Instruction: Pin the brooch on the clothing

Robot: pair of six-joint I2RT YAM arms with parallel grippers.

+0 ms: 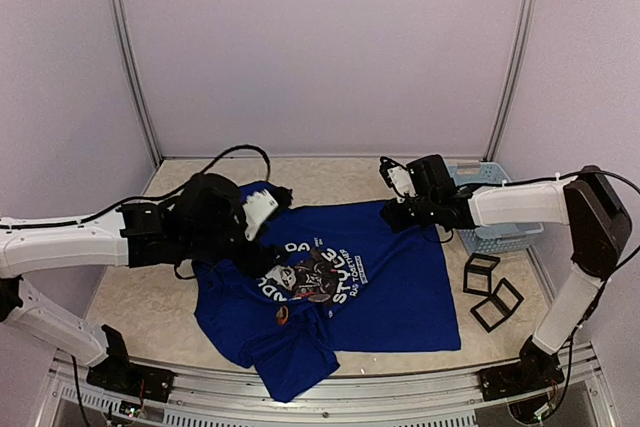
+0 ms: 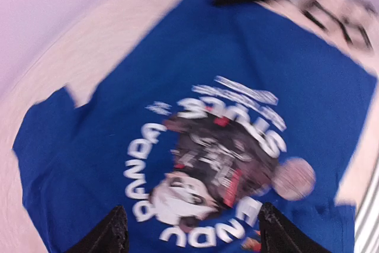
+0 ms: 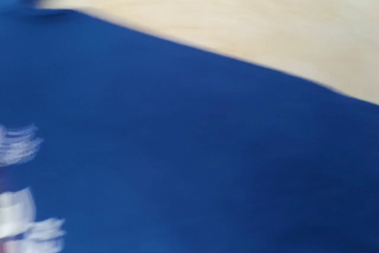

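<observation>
The royal-blue T-shirt (image 1: 380, 287) lies flat on the table with its panda print (image 1: 315, 272) facing up. It also fills the left wrist view (image 2: 89, 146) and the blurred right wrist view (image 3: 195, 164). A small orange-red item (image 1: 283, 315), possibly the brooch, lies on the shirt below the print and shows at the left wrist view's bottom edge (image 2: 251, 244). A pale pink round patch (image 2: 294, 179) sits at the print's edge. My left gripper (image 1: 268, 255) (image 2: 190, 207) hovers over the print, open and empty. My right gripper (image 1: 392, 209) is at the shirt's far right corner, its fingers hidden.
A light-blue plastic basket (image 1: 495, 217) stands at the back right, behind my right arm. Two black square frames (image 1: 490, 292) lie on the table to the right of the shirt. A metal rail (image 1: 330, 397) runs along the near edge.
</observation>
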